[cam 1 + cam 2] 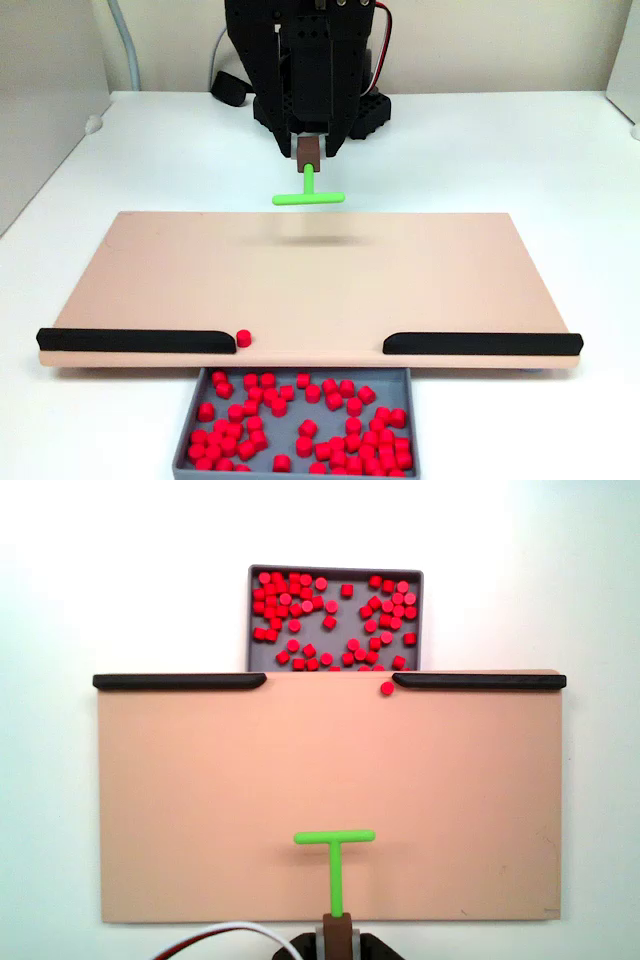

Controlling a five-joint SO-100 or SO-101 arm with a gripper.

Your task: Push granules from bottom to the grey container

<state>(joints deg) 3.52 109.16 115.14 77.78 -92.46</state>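
Left to right in a fixed view from above: a long black bar lies along the upper left edge of the flat beige rectangular board. Right of it, in the gap between the bars, the shallow grey rectangular container sits at upper centre, butted against the board's far edge. It holds nearly all of the small bright red cylindrical granules, scattered loosely across its floor. One stray granule rests on the board at the gap's right side, just beside the tip of the second black bar, which runs to the upper right.

At lower centre, the green T-shaped plastic pusher stands with its crossbar toward the container, well apart from the stray granule. Its stem runs down into the gripper at the bottom edge, whose jaws are clamped on the stem.

In the other fixed view, the same stray granule appears left of centre, at the end of the left bar, and the pusher hangs from the gripper at upper centre.

Judged progress: the task is almost complete. What is left is the single granule at the gap, to be swept over the edge into the container.
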